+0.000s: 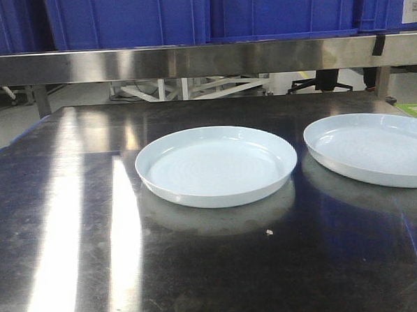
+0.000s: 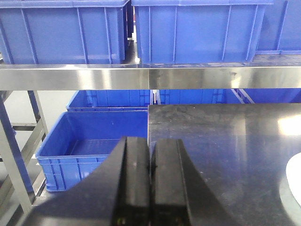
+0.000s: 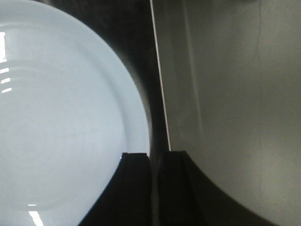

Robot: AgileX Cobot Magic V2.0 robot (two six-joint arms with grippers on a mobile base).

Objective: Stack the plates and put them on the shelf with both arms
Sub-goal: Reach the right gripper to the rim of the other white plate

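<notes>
Steel makes up the biggest thing in front of me: a dark, scuffed desk streaked with glare from the lights. Above its far edge runs the brushed metal shelf, and blue crates stand along it side by side; from here I cannot see into them. Through the left wrist camera, more blue crates sit low beyond the desk's left edge. The nearest one is open-topped and shows only its bare blue floor.

Two pale bluish-white plates lie flat on the desk, side by side and apart, with a strip of dark steel between their rims. The centre plate sits about mid-desk, with open surface to its left and in front of it. The right plate is cut off by the picture's edge. Both show only faint concentric rings inside.

The left gripper hangs over the desk's left edge, aimed level toward the shelf. Its fingers are pressed together and hold nothing. A sliver of plate rim shows at the far right of its view, well clear of it.

The right gripper points down over the rim of a plate, close to where the desk ends and the grey floor begins. Its fingers are drawn together to a thin dim seam, with nothing between them. That plate's rim lies near the desk edge, with only a narrow dark band of steel beyond it.

A tiny pale crumb lies just in front of the centre plate.
</notes>
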